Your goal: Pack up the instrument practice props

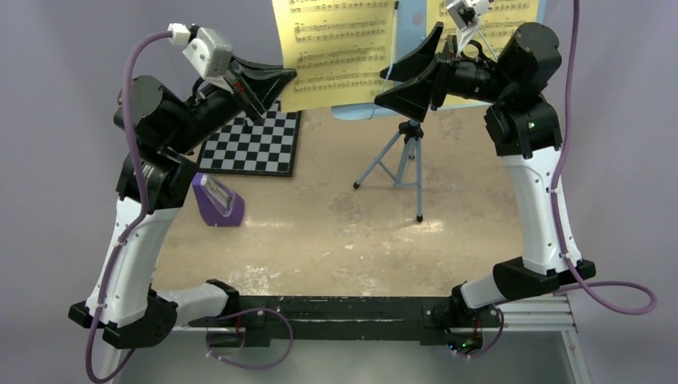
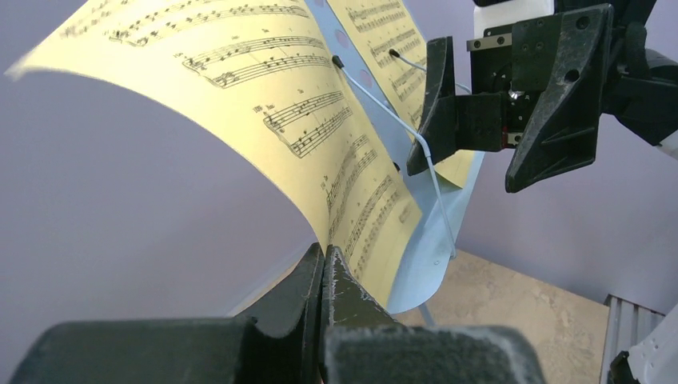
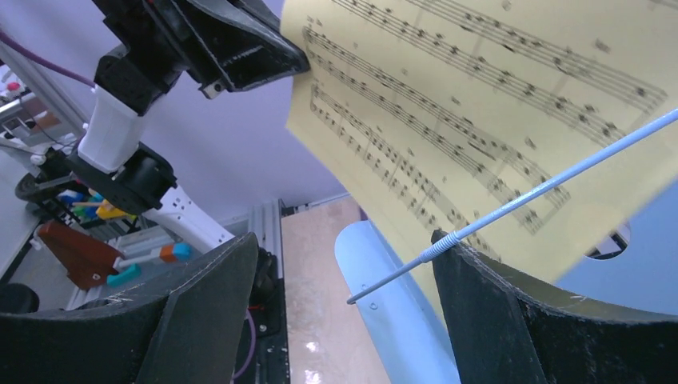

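Jaws of the left gripper (image 2: 324, 260) pressed flat together on the lower corner of the thin yellow paper sheet of printed music (image 2: 240, 96), which bows up and away from the pinch like a slack sail. Sheet rests on the hole-dotted tray of the light blue tripod music stand (image 1: 409, 152), crossed by a thin pale wire page-holder (image 3: 544, 188) with a short coiled section. Right gripper (image 3: 344, 272) spread wide and empty, its scuffed matte-black fingers straddling that wire; the wire appears to touch the inner edge of one finger. Likely trouble: if the left arm pulls while the wire is pinning the page, the limp paper could crease or tear at the pinch. The stand looks light on spindly legs, so a sideways drag or a hard push on the wire could tip it. The wire looks springy and may snap back onto the page. Tray smooth, thin, curved at its lower lip. Small purple pyramid metronome (image 1: 217, 200) stands on the tan speckled table (image 1: 320, 232) beside the black-and-white checkerboard (image 1: 252, 144), well apart from the stand.
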Tool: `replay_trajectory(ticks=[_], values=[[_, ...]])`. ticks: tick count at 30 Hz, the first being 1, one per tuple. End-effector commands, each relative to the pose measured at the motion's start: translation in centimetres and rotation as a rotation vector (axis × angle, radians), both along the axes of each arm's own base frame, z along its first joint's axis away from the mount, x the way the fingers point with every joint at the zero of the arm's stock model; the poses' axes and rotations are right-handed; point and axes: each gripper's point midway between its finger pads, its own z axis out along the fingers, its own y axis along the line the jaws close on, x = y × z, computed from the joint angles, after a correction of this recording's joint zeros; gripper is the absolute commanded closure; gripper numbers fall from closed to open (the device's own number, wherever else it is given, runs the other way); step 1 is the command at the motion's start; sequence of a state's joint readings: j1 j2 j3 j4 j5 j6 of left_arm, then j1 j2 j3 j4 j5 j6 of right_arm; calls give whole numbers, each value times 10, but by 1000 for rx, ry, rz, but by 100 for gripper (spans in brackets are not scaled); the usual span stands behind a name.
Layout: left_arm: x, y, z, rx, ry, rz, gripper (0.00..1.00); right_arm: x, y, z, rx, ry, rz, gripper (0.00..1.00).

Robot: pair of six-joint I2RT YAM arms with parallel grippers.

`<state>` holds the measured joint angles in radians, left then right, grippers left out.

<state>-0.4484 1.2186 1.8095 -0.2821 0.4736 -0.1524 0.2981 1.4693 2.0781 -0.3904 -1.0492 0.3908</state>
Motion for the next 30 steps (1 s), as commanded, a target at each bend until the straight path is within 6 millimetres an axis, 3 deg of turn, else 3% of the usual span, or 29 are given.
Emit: replay_trajectory(ticks=[1,8,13,21,26,30], values=[[-26,34,33,-9,-134,113,100,-17,-2,14,-2,-72,36,16],[-35,56,35,36,-169,208,100,-16,-3,13,-13,-71,26,15],[-33,83,29,66,-153,342,100,-15,-9,2,-57,-88,-38,3],[-9,129,-14,110,-94,624,100,-19,-37,-25,-172,-171,-227,1],[12,121,-57,134,27,620,100,-26,-51,-36,-220,-197,-300,1],[21,113,-77,114,82,595,100,-36,-59,-45,-242,-205,-323,1]])
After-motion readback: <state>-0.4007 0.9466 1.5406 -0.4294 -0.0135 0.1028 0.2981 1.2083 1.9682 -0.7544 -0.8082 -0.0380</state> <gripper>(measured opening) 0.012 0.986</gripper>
